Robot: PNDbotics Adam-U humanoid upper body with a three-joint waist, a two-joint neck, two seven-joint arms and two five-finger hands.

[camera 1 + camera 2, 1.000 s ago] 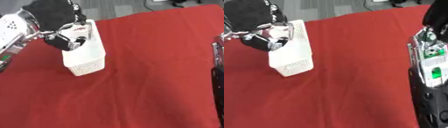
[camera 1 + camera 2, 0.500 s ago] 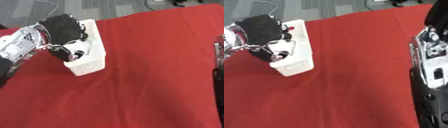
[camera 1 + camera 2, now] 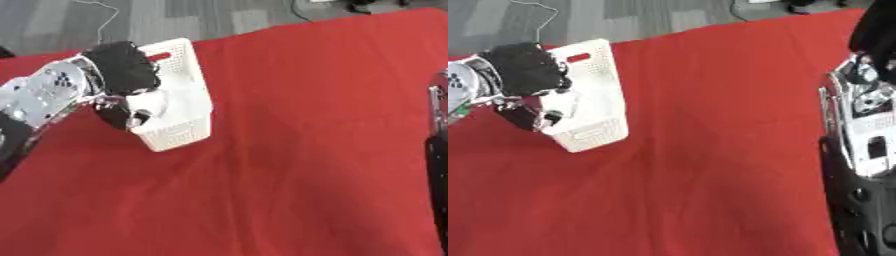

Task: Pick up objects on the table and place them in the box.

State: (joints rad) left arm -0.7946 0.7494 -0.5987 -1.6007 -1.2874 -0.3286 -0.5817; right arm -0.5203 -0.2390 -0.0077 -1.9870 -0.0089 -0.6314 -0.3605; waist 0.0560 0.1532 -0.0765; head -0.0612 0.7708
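The left hand (image 3: 125, 75) reaches over the white basket's (image 3: 179, 131) left rim, opening inside it, on the red bench (image 3: 297, 150).

Your work surface is a table (image 3: 297, 150) covered edge to edge by a red cloth (image 3: 710, 165), lightly creased and running up to grey floor (image 3: 175, 20) at the far side. Only one thing sits directly on it: the white perforated box (image 3: 179, 100), right against your left hand's (image 3: 127, 75) fingers, at the cloth's far left.
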